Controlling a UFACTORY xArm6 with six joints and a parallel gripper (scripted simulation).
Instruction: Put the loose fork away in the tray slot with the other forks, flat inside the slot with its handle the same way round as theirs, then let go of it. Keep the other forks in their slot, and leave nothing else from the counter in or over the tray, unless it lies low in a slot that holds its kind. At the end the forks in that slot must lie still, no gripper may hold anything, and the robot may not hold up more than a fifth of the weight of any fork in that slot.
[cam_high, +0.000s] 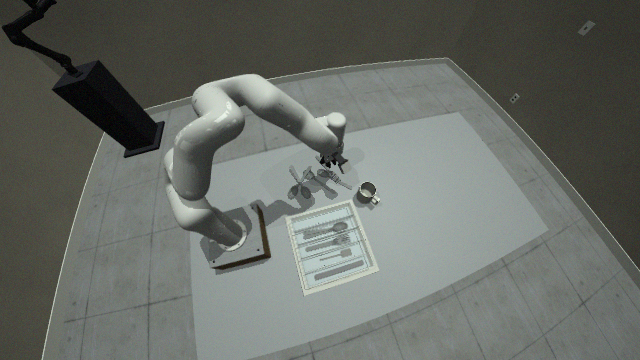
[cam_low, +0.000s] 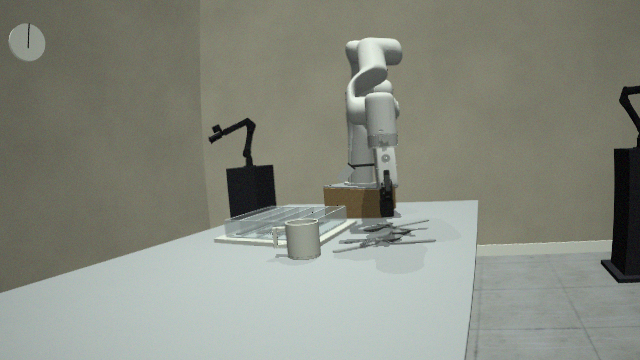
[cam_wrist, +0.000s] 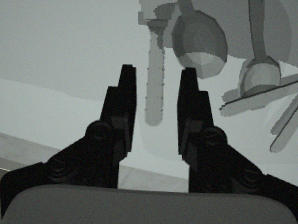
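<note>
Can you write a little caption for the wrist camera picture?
Gripper half-closed, fingers either side of the loose fork's handle, spoons lying beside it.

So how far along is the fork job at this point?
Nothing is put away yet: the loose fork lies on the counter among other cutlery, outside the tray. In hand: the end effector hangs over the fork's handle, fingers partly closed either side of it, gripping nothing. Left: grasp it, carry it to the slot with the other forks, lay it flat with the handle matching, and release.
</note>
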